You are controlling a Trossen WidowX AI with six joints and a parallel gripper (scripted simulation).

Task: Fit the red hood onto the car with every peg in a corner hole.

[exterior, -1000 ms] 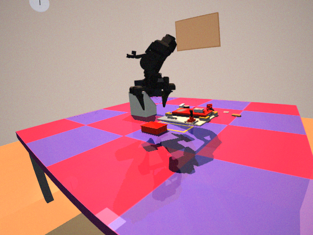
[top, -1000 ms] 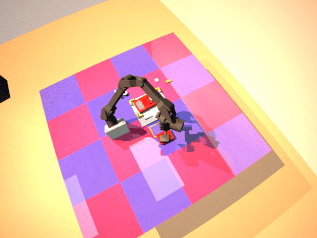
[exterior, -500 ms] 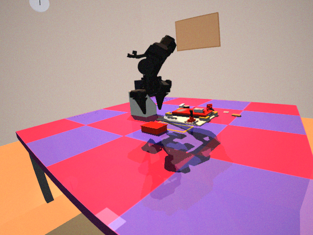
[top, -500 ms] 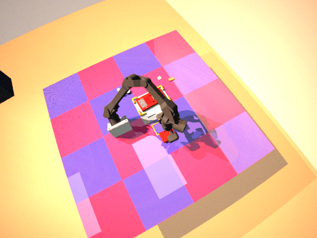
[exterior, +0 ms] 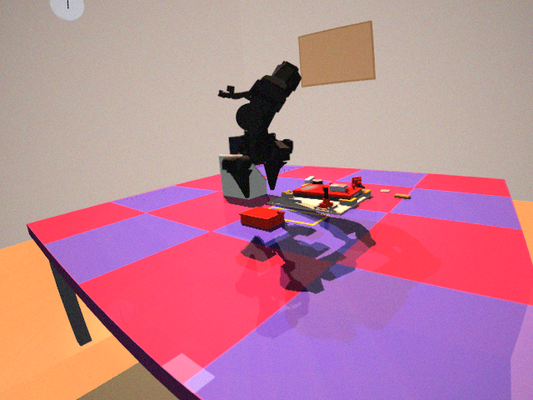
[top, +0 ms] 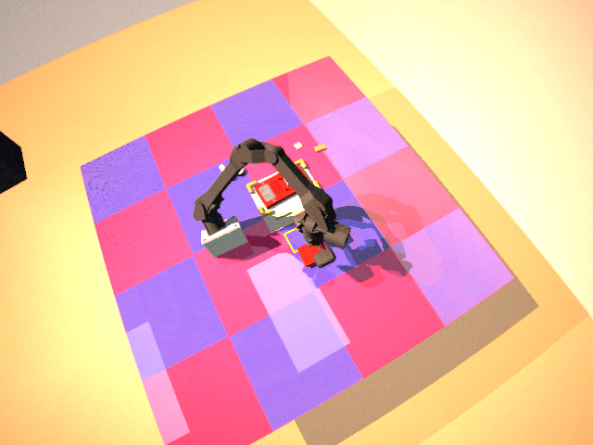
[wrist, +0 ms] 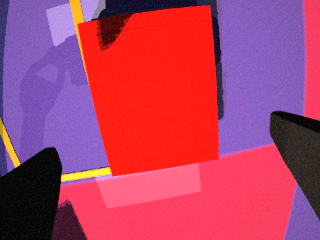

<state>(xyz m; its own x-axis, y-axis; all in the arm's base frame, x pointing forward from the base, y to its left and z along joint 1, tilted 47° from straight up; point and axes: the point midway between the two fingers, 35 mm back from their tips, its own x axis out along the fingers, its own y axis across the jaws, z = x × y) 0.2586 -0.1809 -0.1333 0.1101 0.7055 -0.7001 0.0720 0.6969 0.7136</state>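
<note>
The red hood [top: 308, 256] [exterior: 261, 218] [wrist: 155, 95] lies flat-roof up on the table, partly over one end of a yellow outline [exterior: 321, 220] [wrist: 85, 173]. Its corner holes do not show. My gripper [exterior: 259, 192] [wrist: 166, 140] is open and empty above the hood. In the wrist view the fingers stand left and right of it, with a gap on each side. The red chassis [top: 273, 192] [exterior: 316, 193] sits in the jig with yellow corner blocks. The grey engine block [exterior: 338, 187] is on its deck. The pegs are too small to make out.
The pale jig plate [top: 287, 208] lies between the hood and the back of the table. A black-and-red upright piece [exterior: 325, 202] stands by its near side. A white block [top: 297, 145] [exterior: 385, 190] and a tan block [top: 320, 147] [exterior: 402, 196] lie beyond the jig.
</note>
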